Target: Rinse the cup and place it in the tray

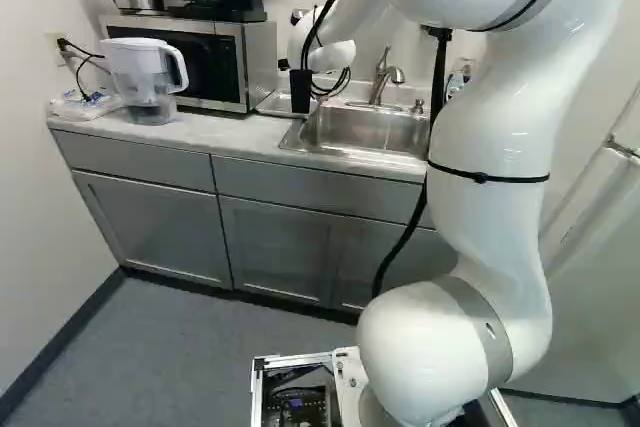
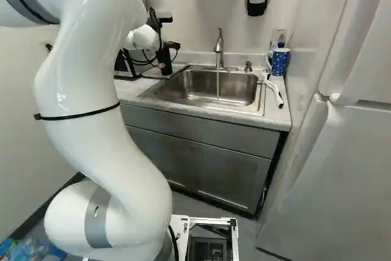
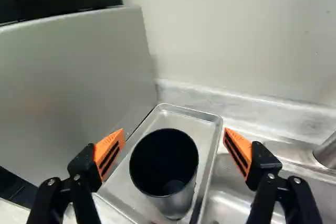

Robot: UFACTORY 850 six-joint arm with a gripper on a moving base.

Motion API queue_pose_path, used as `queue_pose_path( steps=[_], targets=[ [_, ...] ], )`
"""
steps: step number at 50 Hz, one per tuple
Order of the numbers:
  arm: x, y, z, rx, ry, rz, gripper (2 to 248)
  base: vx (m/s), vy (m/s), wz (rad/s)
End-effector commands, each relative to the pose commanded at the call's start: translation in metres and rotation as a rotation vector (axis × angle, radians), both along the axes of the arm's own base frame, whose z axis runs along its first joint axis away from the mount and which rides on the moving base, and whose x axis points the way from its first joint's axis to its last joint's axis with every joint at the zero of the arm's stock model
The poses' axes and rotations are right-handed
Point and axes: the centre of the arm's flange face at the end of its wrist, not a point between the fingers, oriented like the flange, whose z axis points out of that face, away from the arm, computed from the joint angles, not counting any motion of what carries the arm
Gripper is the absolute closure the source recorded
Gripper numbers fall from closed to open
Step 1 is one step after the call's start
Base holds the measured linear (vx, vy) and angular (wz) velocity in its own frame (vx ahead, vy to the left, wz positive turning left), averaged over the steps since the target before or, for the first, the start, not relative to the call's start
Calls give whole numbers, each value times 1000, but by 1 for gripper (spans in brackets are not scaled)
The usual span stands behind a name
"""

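Your gripper (image 3: 173, 153) is released, its two orange-padded fingers spread wide over the cup (image 3: 177, 198) with daylight on either side; nothing is grasped. The cup stands upright in the metal tray (image 3: 197, 124), opening toward the wrist camera, its inside dark and its outer wall bare metal; you can't tell from here whether it is wet.

Just beyond, the tray lies between the side of the microwave (image 1: 228, 67) and the sink (image 2: 198, 80); at the sink a thin stream of water (image 2: 217, 84) falls from the faucet (image 2: 219, 47); the blue mug (image 2: 280, 60) stands on the far side of the basin, well apart from your work.

With the cup in its tray, your fingers parted and the water running, you are most likely at the very end, the rinse done and the cup let go; these pictures alone can't prove the rinse, though. If it is done, your next move is to back straight out along the gripper's own line, fingers kept wide, before you swing the arm (image 1: 490, 137) anywhere; drift sideways and a finger could catch the rim and tip the cup, or knock the microwave.
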Motion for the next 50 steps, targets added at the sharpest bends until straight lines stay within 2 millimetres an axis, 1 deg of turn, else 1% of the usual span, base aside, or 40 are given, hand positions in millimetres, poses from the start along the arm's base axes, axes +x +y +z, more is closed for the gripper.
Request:
queue_pose_path(
  steps=[27, 34, 50],
  targets=[
    [-4, -2, 31, 8, -52, -2, 3, 0, 0, 0],
    [-8, -10, 39, 10, -64, -13, 3, 0, 0, 0],
    [-22, -35, 58, 12, -92, -51, 3, 0, 0, 0]
  ],
)
